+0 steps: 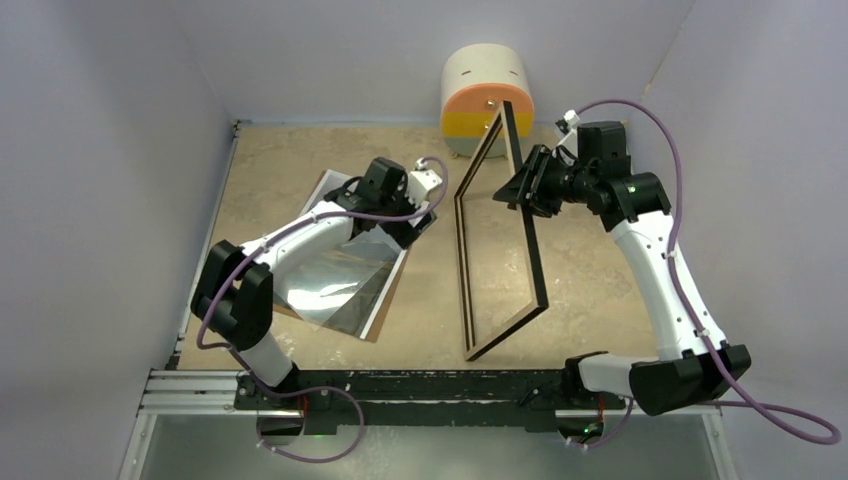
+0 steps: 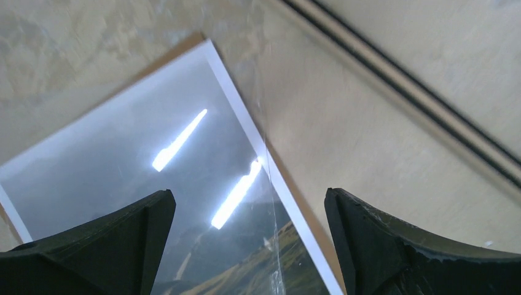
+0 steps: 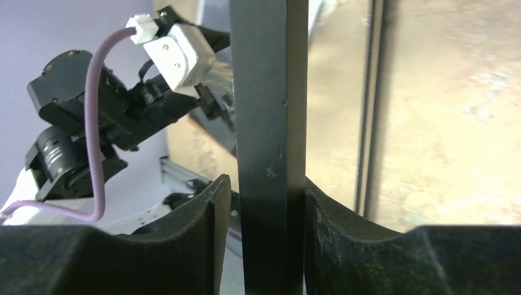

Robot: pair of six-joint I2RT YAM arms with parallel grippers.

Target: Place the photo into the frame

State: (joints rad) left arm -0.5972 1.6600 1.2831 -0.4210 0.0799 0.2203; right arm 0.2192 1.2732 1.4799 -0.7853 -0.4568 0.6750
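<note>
The right gripper (image 3: 267, 206) is clamping a black rail of the frame (image 3: 267, 92), one finger pressing on each face. From the top camera, the right gripper (image 1: 527, 188) is holding the frame (image 1: 538, 270) tilted up. The frame's left long rail is resting on the table (image 1: 600, 270), and the gripped rail is raised. The frame's far end is reaching toward a white, orange and yellow chest of drawers.

The left gripper (image 2: 246, 196) is hanging with its fingers spread wide and holding nothing, just above the right edge of the photo (image 2: 123, 153). From above, the left gripper (image 1: 418, 222) is sitting over the photo (image 1: 340, 280). The photo is lying flat, face up and glaring, on a brown backing board (image 2: 187, 46), left of the frame and outside it.
</note>
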